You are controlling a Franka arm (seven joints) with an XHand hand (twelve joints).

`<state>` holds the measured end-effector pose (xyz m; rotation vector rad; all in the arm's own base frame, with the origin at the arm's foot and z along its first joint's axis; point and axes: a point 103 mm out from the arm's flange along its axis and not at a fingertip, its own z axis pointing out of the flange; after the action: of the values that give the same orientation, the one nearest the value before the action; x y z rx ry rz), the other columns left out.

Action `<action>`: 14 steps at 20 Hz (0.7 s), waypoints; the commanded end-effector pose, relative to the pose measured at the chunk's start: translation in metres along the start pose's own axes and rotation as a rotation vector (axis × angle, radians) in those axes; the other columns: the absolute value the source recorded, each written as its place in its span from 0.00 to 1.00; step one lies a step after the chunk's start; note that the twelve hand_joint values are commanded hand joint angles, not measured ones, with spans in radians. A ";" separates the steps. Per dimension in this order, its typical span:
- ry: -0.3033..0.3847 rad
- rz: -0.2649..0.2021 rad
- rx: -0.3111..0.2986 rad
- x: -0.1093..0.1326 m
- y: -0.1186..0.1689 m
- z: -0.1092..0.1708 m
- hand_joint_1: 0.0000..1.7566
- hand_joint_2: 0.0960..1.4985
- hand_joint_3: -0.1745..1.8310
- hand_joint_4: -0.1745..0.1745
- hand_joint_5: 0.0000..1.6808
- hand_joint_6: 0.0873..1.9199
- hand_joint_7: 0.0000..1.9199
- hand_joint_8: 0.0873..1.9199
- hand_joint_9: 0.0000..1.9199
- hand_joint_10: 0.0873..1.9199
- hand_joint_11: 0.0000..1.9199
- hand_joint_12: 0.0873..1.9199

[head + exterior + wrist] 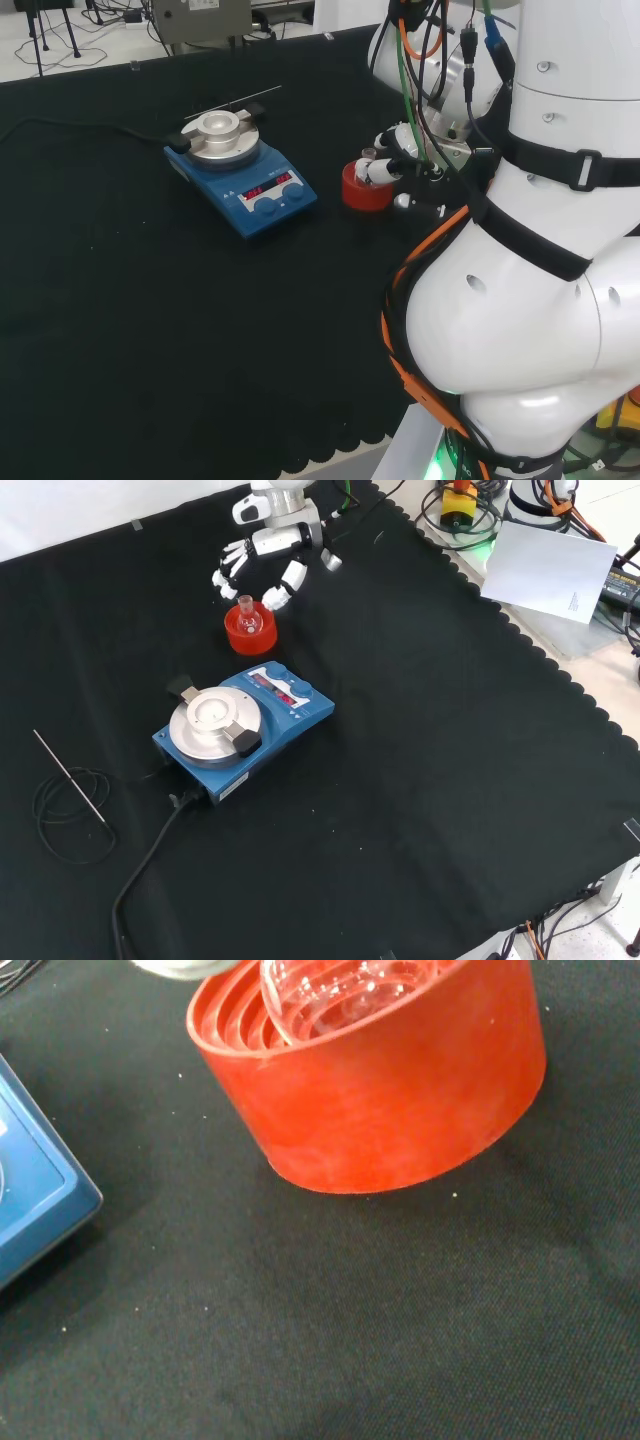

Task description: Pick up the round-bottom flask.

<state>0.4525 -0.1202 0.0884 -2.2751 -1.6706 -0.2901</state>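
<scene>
flask point(247, 618) upright in red stand point(249, 630) — neck up

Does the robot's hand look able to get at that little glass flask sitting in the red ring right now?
Probably yes. In the front view the hand hangs just behind the flask, fingers spread and relaxed, and nothing stands between them. The flask's neck sticks up free above the red ring, and the blue hotplate stands apart on the near side.
</scene>
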 end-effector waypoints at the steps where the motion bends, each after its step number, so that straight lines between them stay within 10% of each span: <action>1: -0.003 -0.005 0.008 0.005 0.001 0.001 0.44 0.50 0.34 0.31 0.37 0.03 0.12 0.24 0.18 0.29 0.00 0.57; 14: -0.007 -0.007 0.003 0.007 0.006 -0.001 0.45 0.48 0.36 0.31 0.35 0.12 0.12 0.25 0.18 0.29 0.00 0.59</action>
<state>0.4597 -0.1158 0.0914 -2.2717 -1.6805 -0.2809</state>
